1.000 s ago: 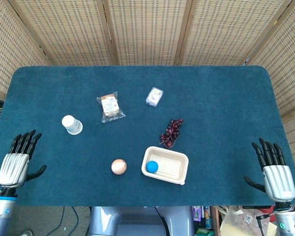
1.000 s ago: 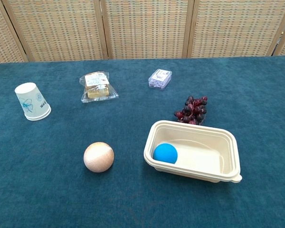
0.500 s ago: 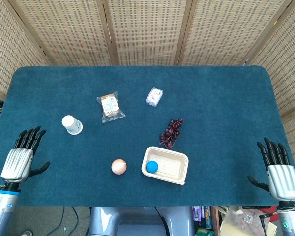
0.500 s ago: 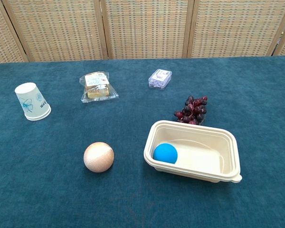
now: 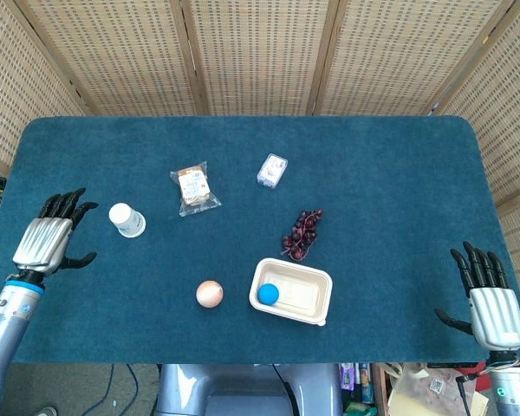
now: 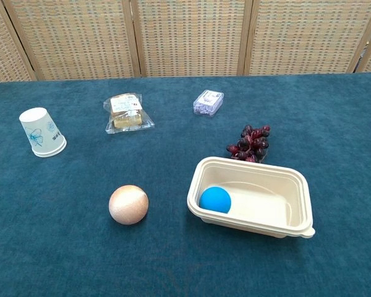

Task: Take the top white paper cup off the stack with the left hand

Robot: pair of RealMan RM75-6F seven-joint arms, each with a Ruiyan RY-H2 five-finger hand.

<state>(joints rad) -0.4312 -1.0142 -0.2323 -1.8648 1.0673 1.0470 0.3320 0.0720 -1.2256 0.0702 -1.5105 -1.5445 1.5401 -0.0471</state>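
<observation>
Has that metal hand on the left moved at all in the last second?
Yes. In the head view the left hand has gone up the table from its near edge and now sits level with the white paper cup, just left of it, not touching.

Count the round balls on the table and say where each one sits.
2. A blue ball lies inside the beige tray, at its left end. A tan ball rests on the cloth, left of that tray.
</observation>
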